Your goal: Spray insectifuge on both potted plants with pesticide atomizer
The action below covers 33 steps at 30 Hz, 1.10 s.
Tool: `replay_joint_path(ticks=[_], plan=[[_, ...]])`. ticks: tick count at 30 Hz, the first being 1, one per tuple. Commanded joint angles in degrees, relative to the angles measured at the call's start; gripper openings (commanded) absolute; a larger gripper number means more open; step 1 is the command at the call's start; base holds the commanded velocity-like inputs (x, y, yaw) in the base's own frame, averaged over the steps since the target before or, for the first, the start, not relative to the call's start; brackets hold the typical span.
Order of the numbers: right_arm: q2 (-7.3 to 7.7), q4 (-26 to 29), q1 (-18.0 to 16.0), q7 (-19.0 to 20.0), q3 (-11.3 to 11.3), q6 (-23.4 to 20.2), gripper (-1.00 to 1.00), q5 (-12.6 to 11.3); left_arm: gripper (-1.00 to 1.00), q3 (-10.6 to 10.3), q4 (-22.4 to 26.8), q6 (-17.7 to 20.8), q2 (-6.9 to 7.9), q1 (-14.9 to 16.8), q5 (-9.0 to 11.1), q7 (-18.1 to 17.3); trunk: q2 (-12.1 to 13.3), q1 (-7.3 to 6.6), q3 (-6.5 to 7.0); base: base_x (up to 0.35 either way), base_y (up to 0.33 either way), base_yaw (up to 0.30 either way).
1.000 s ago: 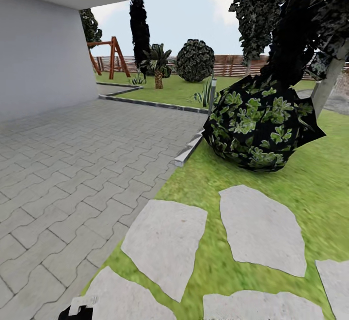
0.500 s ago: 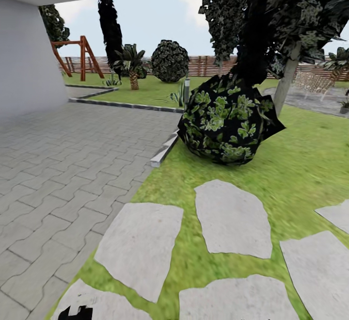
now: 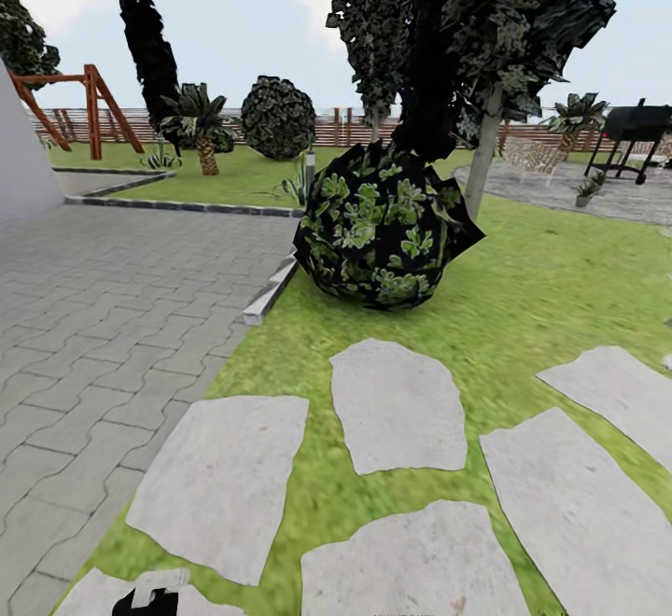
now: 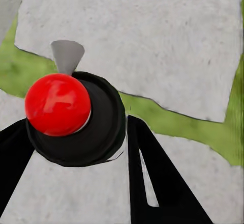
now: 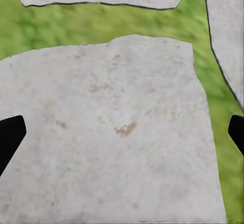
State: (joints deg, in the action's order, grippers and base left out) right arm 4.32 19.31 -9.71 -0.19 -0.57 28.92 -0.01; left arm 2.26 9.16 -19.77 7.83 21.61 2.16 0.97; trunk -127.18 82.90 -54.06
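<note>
The pesticide atomizer is in my left gripper. In the garden, far off at the right of the head view, a small low green plant [image 3: 588,189] stands at the edge of grey paving [image 3: 560,189]; it is too small to tell whether it is one of the potted plants. My left gripper [image 4: 76,124] holds the atomizer over a stepping stone, and between its black fingers [image 4: 157,183] is a black round cap with a red knob [image 4: 57,104]. My right gripper [image 5: 122,132] is open and holds nothing, with a grey stone slab [image 5: 112,132] beneath it.
Flat stepping stones [image 3: 397,401] cross the lawn ahead. A round leafy bush [image 3: 378,229] and a tree trunk [image 3: 481,154] stand beyond them. A black grill [image 3: 635,126] is at the far right. Grey brick paving [image 3: 103,317] with a kerb [image 3: 271,289] lies left.
The whole head view has shifted left, so the camera has turned right. The bush now sits nearer the middle. The grill has come into sight.
</note>
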Motion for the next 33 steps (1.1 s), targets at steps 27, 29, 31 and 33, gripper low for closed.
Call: replay_joint_path(ticks=[27,29,31,33], plan=[[0.5,0.1,0.0,-0.1,-0.1,0.3,1.0,-0.1,-1.0,0.2,0.0,-0.2,-0.7,0.0,0.2,-0.1,0.0,-0.01,-0.05,0.0,0.0,-0.299],[0.51,0.1,0.0,-0.1,-0.1,0.3,1.0,0.0,-1.0,0.2,-0.2,-0.2,-1.38,0.0,0.1,-0.1,0.0,-0.01,-0.05,0.0,0.0,-0.299],[0.51,0.0,0.0,-0.1,-0.1,0.3,1.0,0.0,-1.0,0.2,-0.6,-0.2,-1.99,0.0,0.0,-0.1,0.0,-0.01,-0.05,0.0,0.0,-0.299],[0.5,0.0,0.0,-0.1,-0.1,0.3,1.0,0.0,-1.0,0.1,-1.8,-0.2,-2.63,0.0,-0.2,-0.2,0.0,-0.01,-0.05,0.0,0.0,-0.299]])
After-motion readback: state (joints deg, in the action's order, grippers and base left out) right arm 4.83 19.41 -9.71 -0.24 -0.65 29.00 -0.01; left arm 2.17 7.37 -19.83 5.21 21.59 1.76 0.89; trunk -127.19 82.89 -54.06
